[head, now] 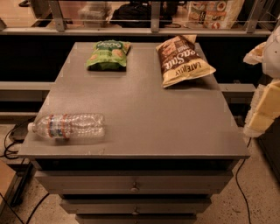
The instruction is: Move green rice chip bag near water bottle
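The green rice chip bag (108, 54) lies flat at the far left of the grey cabinet top (144, 109). The water bottle (68, 126) lies on its side near the front left edge, its white cap pointing left. My gripper (264, 107) shows as pale cream and white parts at the right edge of the view, beside the cabinet's right side and off its top. It is far from both the bag and the bottle and holds nothing that I can see.
A larger brown-and-cream chip bag (181, 60) lies at the far right of the top. Drawers (133, 186) front the cabinet. A railing and shelf with bags (210, 11) run behind. Cables (11, 140) lie on the floor at left.
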Controlling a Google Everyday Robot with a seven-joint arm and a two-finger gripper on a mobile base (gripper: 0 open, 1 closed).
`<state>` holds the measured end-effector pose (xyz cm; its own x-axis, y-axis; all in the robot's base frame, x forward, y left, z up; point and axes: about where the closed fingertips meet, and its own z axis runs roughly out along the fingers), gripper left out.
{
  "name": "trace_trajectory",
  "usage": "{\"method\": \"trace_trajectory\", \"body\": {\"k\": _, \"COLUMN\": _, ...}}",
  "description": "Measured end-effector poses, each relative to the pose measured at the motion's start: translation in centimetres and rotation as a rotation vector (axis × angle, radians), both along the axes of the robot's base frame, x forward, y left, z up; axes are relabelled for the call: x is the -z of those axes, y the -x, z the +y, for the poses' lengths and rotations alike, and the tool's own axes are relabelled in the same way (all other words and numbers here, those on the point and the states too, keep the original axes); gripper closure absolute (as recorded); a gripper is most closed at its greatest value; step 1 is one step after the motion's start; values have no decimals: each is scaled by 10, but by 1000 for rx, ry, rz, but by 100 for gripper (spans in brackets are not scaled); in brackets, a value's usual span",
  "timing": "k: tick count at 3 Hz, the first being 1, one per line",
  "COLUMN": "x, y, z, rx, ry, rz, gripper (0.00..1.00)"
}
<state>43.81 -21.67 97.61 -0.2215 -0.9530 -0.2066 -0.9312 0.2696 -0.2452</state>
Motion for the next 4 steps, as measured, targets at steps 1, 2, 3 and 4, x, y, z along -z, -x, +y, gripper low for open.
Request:
{"method": "trace_trajectory", "body": {"k": 1, "x": -2, "y": -1, "z": 3, "rx": -4, "ry": -12, "rz": -12, "gripper": 0}}
{"method": "trace_trajectory", "body": {"k": 2, "x": -3, "y": -7, "z": 26, "rx": -58, "ry": -79, "rz": -36, "gripper": 0}}
{"method": "trace_trajectory", "body": {"k": 3, "x": 2, "y": -28, "z": 82, "rx": -172, "ry": -222, "rz": -64, "gripper": 0}}
{"method": "trace_trajectory", "body": {"k": 4, "x": 7, "y": -46, "z": 125, "rx": -240, "ry": -323, "rz": -71, "gripper": 0}}
